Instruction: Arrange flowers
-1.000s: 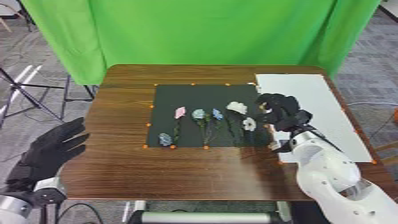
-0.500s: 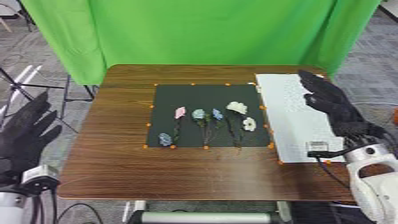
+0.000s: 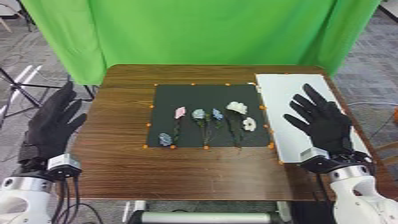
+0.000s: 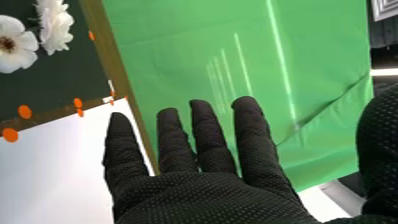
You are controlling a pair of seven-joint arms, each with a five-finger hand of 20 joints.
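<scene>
In the head view the right hand (image 3: 327, 131) is over the white sheet, fingers straight and spread, holding nothing. The right wrist view has the same hand (image 4: 191, 192) with its fingers extended. My left hand (image 3: 51, 126) is off the table's left edge, fingers straight. On the black mat (image 3: 173, 94) lie a pink flower (image 3: 180, 112), a pale blue flower (image 3: 198, 114), a small blue flower (image 3: 218, 114), a dusty blue flower (image 3: 165, 139) and two white flowers, the larger (image 3: 236, 107) above the other (image 3: 249, 124). Both white blooms, one open (image 4: 12, 45), one ruffled (image 4: 57, 25), appear in the right wrist view.
The white sheet (image 3: 289, 92) covers the right side of the brown table (image 3: 133, 172). Orange markers (image 3: 206, 147) line the mat's border. A green curtain (image 3: 218, 35) hangs behind the table.
The right hand has moved away from the mat's right edge, beside the white flowers, back over the sheet, and its fingers have spread. My left hand has shifted slightly. The flowers look unmoved.
</scene>
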